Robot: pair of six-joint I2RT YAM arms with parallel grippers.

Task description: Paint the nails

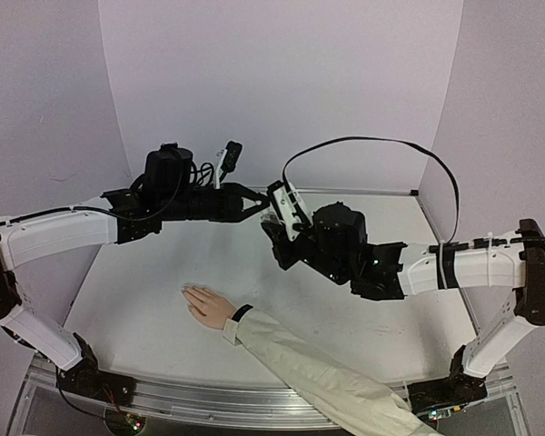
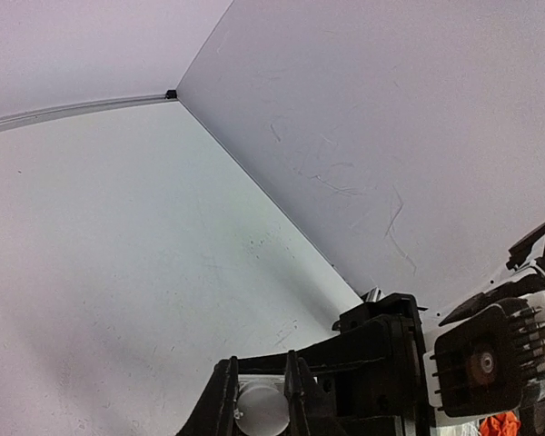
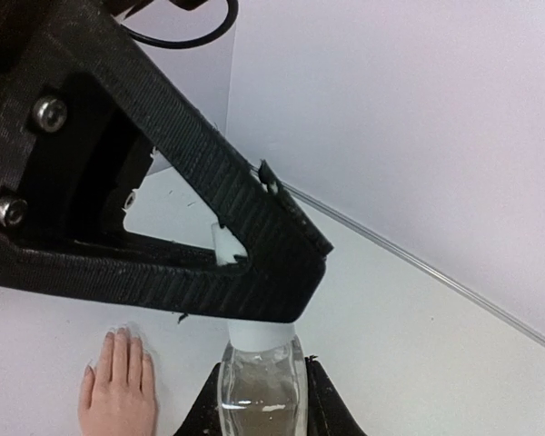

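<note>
A lab-style robot test cell: plain white panels point(image 1: 282, 91) stand behind and beside the left tool point(image 1: 264, 208), boxing in the white counter point(image 1: 145, 300) beneath it.

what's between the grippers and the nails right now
Nothing visible lies between them. The nails tip a hand lying flat on the table, below both grippers. Both are occupied, though: the right gripper holds the bottle, and the left gripper is shut on its cap.

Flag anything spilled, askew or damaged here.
Nothing spilled or askew. The hand lies flat on the table; the right claw grips the bottle, the left claw is shut on its cap. The only blemish: faint scratches on the wall, in the left wrist view.
</note>
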